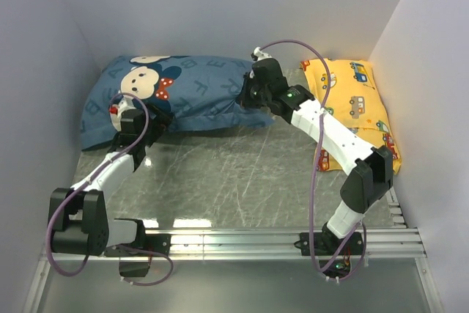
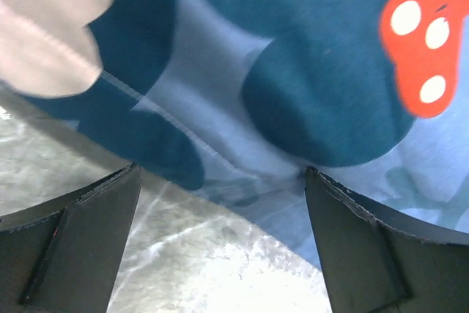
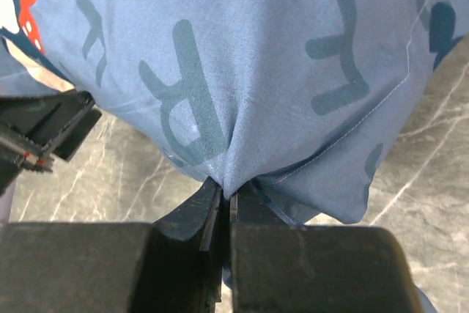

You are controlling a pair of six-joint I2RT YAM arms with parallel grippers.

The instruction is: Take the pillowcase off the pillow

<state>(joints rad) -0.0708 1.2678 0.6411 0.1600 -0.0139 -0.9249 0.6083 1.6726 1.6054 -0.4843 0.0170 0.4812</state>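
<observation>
The dusty-blue pillowcase (image 1: 190, 89) with a cartoon mouse head and red bow lies at the back left of the table, stuffed full. The white pillow is hidden inside it. My right gripper (image 1: 248, 93) is shut on a pinch of the pillowcase (image 3: 220, 71) near its right front edge; the fabric bunches between the jaws (image 3: 223, 199). My left gripper (image 1: 146, 119) is open at the pillowcase's front edge (image 2: 242, 108), its fingers (image 2: 352, 240) spread wide with fabric and table between them, holding nothing.
A yellow car-print pillow (image 1: 359, 100) lies at the back right, partly under the right arm. Grey walls close in on left, back and right. A marbled grey tabletop (image 1: 234, 174) lies in front. A metal rail (image 1: 278, 240) runs along the near edge.
</observation>
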